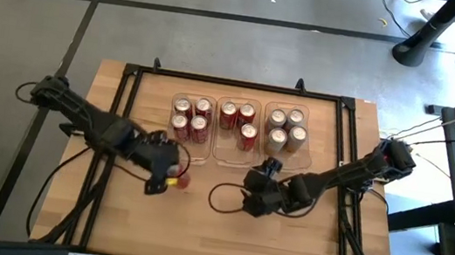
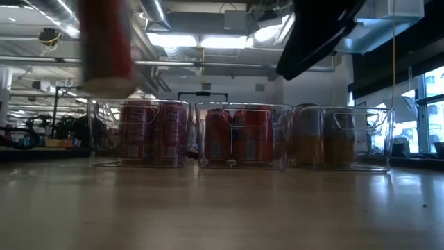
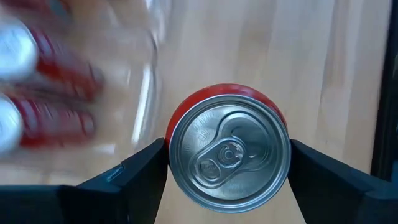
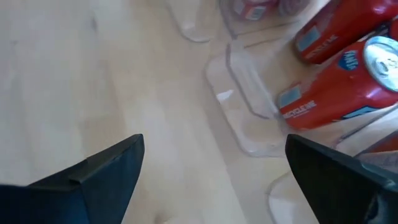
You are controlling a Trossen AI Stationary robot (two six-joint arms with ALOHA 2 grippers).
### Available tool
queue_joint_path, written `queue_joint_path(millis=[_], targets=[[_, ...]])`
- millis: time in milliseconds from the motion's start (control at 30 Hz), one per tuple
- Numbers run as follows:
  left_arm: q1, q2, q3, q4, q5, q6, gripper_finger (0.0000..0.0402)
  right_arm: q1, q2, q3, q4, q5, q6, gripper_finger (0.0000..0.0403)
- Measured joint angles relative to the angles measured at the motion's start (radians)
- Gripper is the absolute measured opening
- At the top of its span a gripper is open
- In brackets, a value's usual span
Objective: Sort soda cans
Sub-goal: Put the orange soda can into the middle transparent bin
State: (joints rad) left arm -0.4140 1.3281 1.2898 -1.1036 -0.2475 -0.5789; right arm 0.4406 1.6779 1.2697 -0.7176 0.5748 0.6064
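My left gripper (image 1: 174, 175) hangs over the table's near left part, shut on a red soda can (image 3: 229, 149) whose silver top faces the wrist camera. In the low view this can (image 2: 107, 48) floats well above the tabletop. Three clear trays stand side by side at the far middle. The left tray (image 1: 189, 151) holds several red cans (image 1: 190, 116). The middle tray (image 1: 232, 156) holds three red cans (image 1: 240, 119). The right tray (image 1: 287, 160) holds several gold cans (image 1: 286, 126). My right gripper (image 1: 256, 195) is open over bare wood in front of the middle tray. My left gripper pinches the red can between its two fingers (image 3: 140, 177), one on each opposite side of the can's upper wall (image 3: 170, 134), just under the silver rim. The fingers slant down from above. The can is lifted clear of the table and stays roughly upright.
A black frame (image 1: 128, 114) runs round the wooden tabletop. A dark cable loop (image 1: 222, 202) lies beside my right gripper. Bare wood stretches along the near half of the table (image 1: 221, 241). The right wrist view shows the middle tray's near corner (image 4: 249, 106) close ahead.
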Motion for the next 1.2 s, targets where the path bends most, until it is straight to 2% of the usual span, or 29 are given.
queue_joint_path(millis=[433, 633, 900, 1200], targets=[[0.296, 0.017, 0.104, 0.274, -0.014, 0.325, 0.0281, 0.092, 0.0, 0.0, -0.016, -0.008, 0.045, 0.039], [0.417, 0.093, 0.111, 0.342, -0.007, 0.433, 0.0281, 0.098, 0.0, 0.0, -0.013, -0.008, 0.072, 0.039], [0.507, 0.257, 0.2, 0.277, -0.003, 0.482, 0.0281, 0.098, 0.0, 0.0, -0.013, 0.0, 0.076, 0.039], [0.554, 0.379, 0.204, 0.279, -0.003, 0.441, 0.0281, 0.098, 0.0, 0.0, -0.009, 0.011, 0.077, 0.039]])
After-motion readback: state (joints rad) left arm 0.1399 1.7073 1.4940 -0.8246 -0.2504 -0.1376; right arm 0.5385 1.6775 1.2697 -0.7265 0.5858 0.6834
